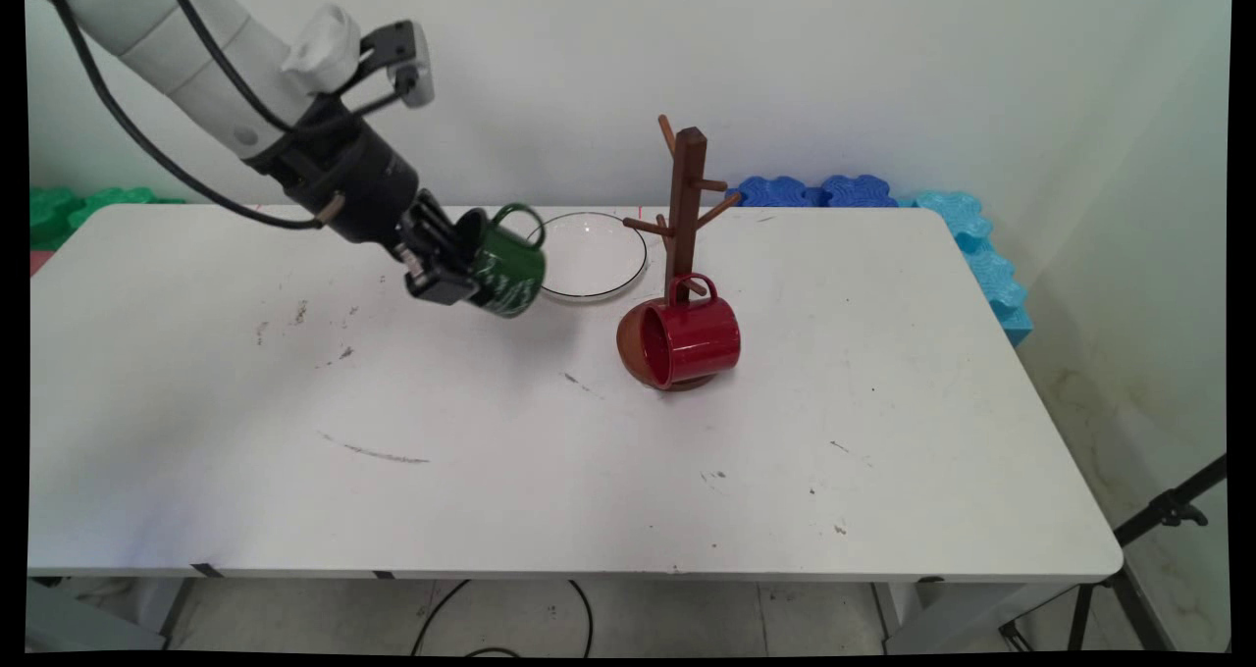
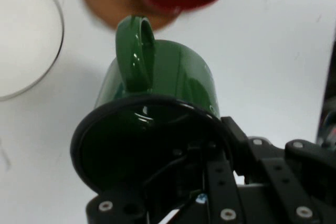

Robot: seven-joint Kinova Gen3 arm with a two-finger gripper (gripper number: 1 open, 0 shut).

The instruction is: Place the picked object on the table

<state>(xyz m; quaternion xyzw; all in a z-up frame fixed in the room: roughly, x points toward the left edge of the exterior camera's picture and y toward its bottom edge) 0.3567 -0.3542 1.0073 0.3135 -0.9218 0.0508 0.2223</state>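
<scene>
Main view shows the gripper (image 1: 459,267) clamped on the green mug's (image 1: 506,270) rim, lifted off the table (image 1: 491,471), while the red mug (image 1: 687,341) hangs on the wooden mug tree (image 1: 686,196).

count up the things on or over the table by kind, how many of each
mugs: 2, the green mug held in the gripper and the red mug hanging on the mug tree
mug tree: 1
white plate: 1
total: 4
</scene>
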